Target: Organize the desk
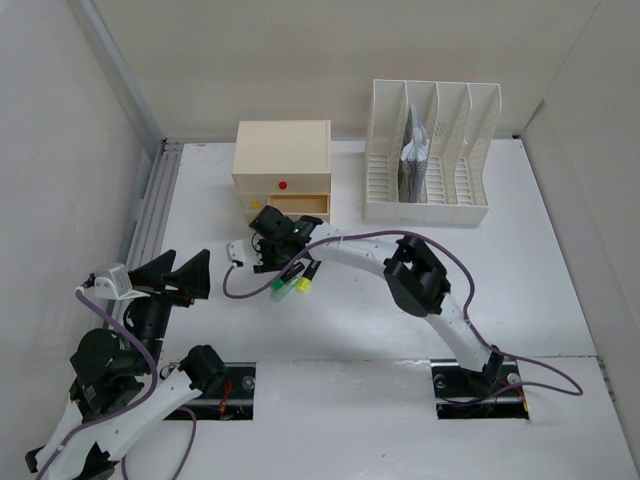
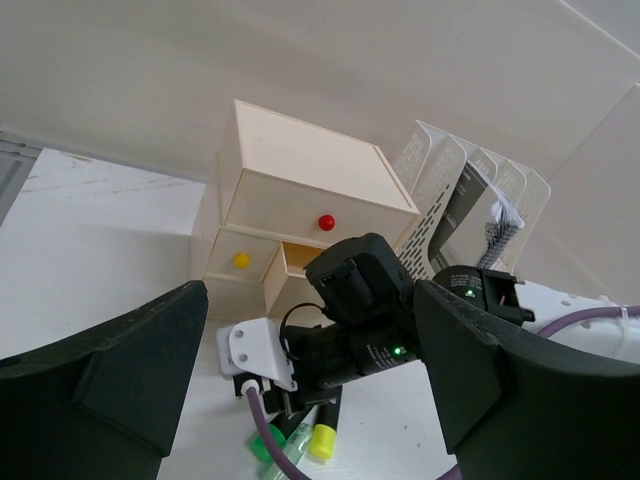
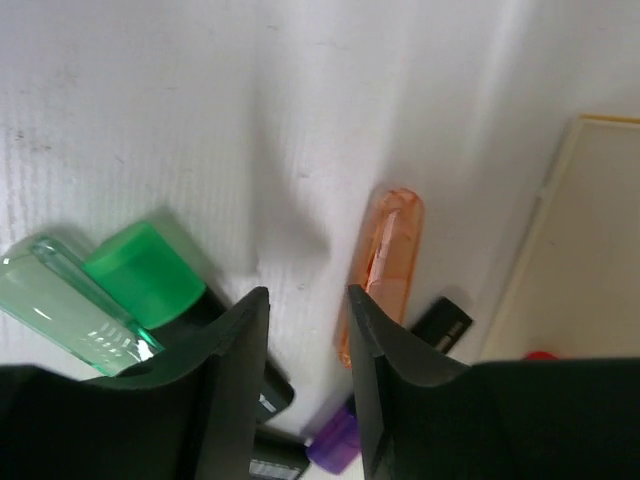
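The white desk (image 1: 500,290) carries a cluster of markers in front of the beige drawer box (image 1: 282,165). A green-capped marker (image 1: 281,290) and a yellow-capped marker (image 1: 302,287) lie side by side. My right gripper (image 1: 275,258) points down at the desk just above them. In the right wrist view it (image 3: 305,300) is open and empty over bare desk. The green cap (image 3: 140,285) lies left of the fingers, and an orange clear pen cap (image 3: 385,260) lies right of them. My left gripper (image 1: 180,265) is open and empty, left of the cluster.
The drawer box has its lower right drawer (image 1: 300,207) pulled open. A white slotted file rack (image 1: 428,150) with a notebook (image 1: 415,160) stands at the back right. A grey rail (image 1: 150,210) runs along the left edge. A purple cap (image 3: 335,445) lies near the right fingers.
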